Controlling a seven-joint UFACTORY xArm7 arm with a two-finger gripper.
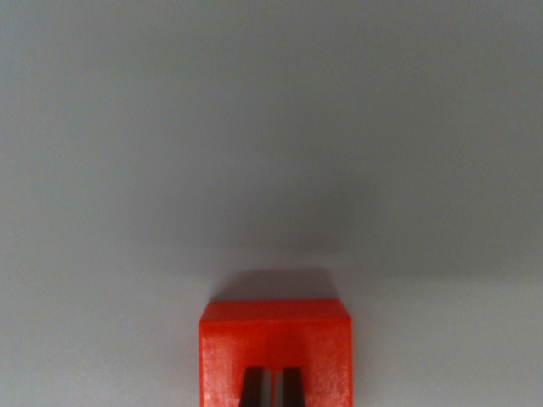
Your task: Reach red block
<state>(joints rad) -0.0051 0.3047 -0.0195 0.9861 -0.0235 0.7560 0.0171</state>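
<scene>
The red block (276,339) lies on a plain grey surface at the bottom centre of the wrist view, its lower part cut off by the frame edge. Two dark fingertips (252,388) of my gripper (271,390) poke in from the bottom edge, directly in front of the block's face. They stand close together, with only a thin sliver between them and nothing held in it. I cannot tell whether the tips touch the block or hover just over it. The block casts a soft shadow on its far side.
A bare grey tabletop (271,127) fills the rest of the view, with nothing else on it.
</scene>
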